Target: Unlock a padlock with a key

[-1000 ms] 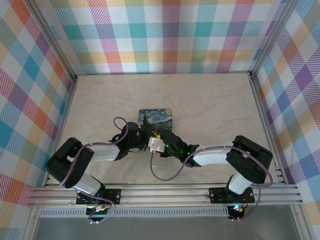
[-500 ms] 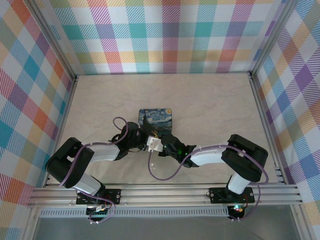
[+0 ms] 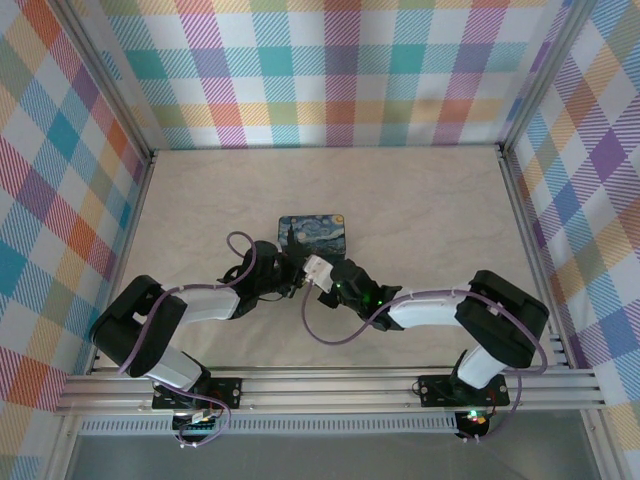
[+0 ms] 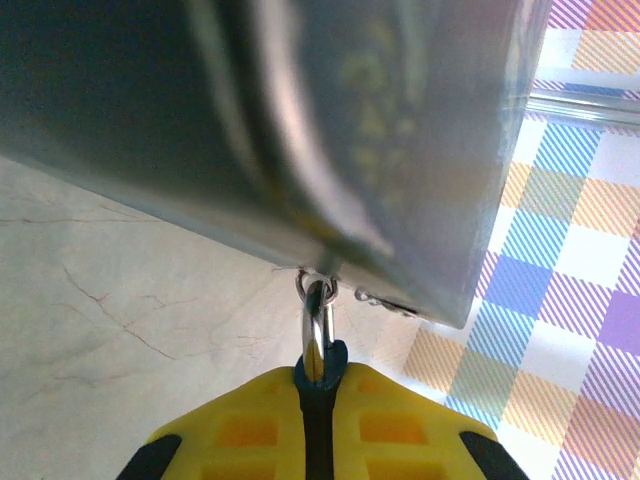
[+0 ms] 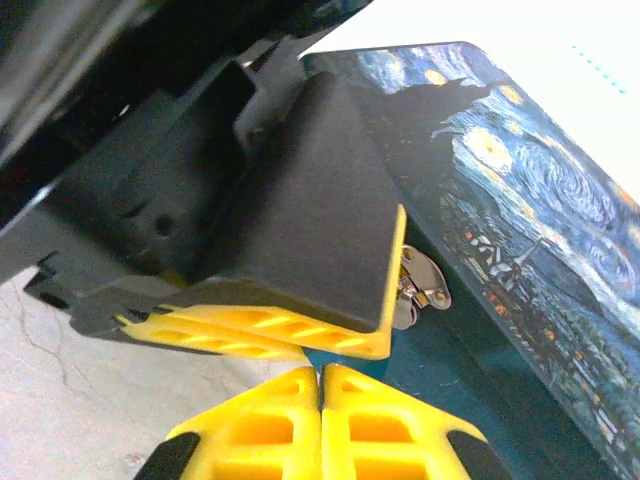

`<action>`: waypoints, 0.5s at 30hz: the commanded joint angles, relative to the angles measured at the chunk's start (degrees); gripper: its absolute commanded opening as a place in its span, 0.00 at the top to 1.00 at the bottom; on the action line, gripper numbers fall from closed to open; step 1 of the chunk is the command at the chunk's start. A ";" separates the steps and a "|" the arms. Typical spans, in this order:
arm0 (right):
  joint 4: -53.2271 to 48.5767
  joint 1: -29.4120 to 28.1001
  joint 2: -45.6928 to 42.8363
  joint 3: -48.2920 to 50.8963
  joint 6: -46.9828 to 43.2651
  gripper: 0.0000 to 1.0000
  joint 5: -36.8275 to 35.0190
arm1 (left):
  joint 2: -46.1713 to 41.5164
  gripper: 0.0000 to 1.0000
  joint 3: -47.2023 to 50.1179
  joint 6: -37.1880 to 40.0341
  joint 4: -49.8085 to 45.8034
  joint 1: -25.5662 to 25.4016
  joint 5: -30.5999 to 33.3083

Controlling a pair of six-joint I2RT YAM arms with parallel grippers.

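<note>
Well in from the near edge of the table [image 3: 420, 200], the two arms reach in and meet in the middle. The left gripper [image 4: 318, 392] is closed tight on the padlock [image 4: 319, 360]. The little teal lock sits between its yellow fingers, and its thin silver loop [image 4: 316, 318] sticks out past the tips. The right gripper [image 5: 321, 395] is right beside it, with its yellow fingers pressed flat together. I cannot tell if it holds anything. Just past the left gripper's finger is a small shiny metal bit [image 5: 421, 285], too small to say what it is. Just behind both grippers lies the painted tin [image 5: 520, 190], flat on the table, blue with yellow swirls. Far at the back stands a checked wall [image 3: 330, 70].
</note>
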State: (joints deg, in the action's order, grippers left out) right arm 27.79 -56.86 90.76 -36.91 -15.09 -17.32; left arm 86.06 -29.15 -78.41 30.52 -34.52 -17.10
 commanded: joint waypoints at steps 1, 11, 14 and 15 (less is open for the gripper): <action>2.56 1.49 -0.09 1.89 13.30 1.00 0.44 | -1.16 1.00 -0.39 0.33 0.63 -0.55 -1.70; 4.29 3.38 0.91 3.38 17.49 1.00 2.91 | -1.86 0.63 -0.52 2.34 -1.65 -0.33 -1.01; 3.70 5.25 -0.18 4.10 22.26 1.00 7.40 | -4.63 0.48 0.04 4.18 -5.32 0.73 -0.27; 3.26 6.26 -0.61 4.29 24.58 1.00 10.04 | -6.25 0.44 0.07 5.35 -7.53 1.17 0.02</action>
State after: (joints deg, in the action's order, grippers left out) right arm 31.18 -52.23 91.22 -33.52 2.50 -13.08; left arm 83.85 -29.15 -75.88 27.57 -34.28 -17.32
